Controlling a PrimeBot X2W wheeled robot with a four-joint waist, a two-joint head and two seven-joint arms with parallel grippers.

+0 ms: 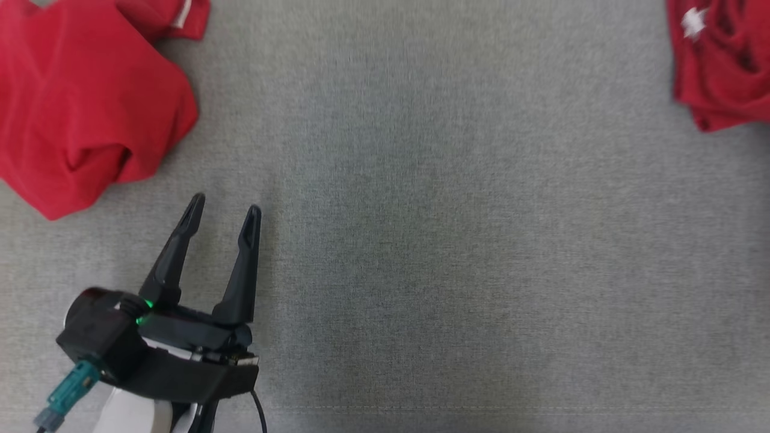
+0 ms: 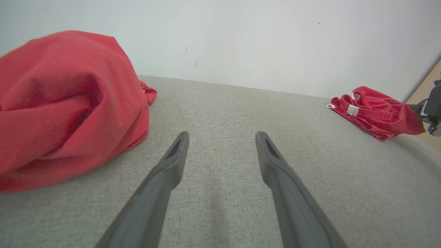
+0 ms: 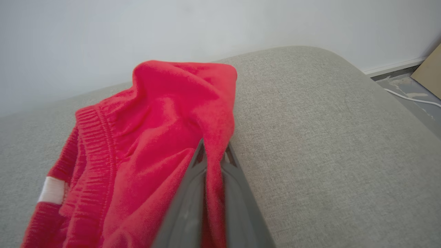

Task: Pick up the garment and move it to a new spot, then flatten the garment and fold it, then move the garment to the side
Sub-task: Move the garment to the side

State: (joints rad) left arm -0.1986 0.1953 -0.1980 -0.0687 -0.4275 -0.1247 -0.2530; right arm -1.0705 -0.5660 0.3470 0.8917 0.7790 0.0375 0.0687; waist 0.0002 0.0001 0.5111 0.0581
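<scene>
The garment [image 3: 148, 144] is a crumpled red piece with a ribbed elastic band and a white tag. It lies at the far right of the grey fabric surface [image 1: 457, 240]. My right gripper [image 3: 214, 151] is shut on a raised fold of it. The same garment [image 1: 722, 66] sits at the head view's top right corner, and shows small in the left wrist view [image 2: 375, 112]. My left gripper [image 1: 227, 205] hovers open over bare fabric at the lower left, nothing between its fingers [image 2: 172, 162].
A second red cloth pile [image 1: 84, 102] lies bunched at the top left, just beyond and left of the left gripper [image 2: 222, 136]; it looms large in that wrist view [image 2: 65, 103]. A pale wall [image 2: 241, 38] backs the surface. Past its rounded right edge are floor and a white cable [image 3: 410, 98].
</scene>
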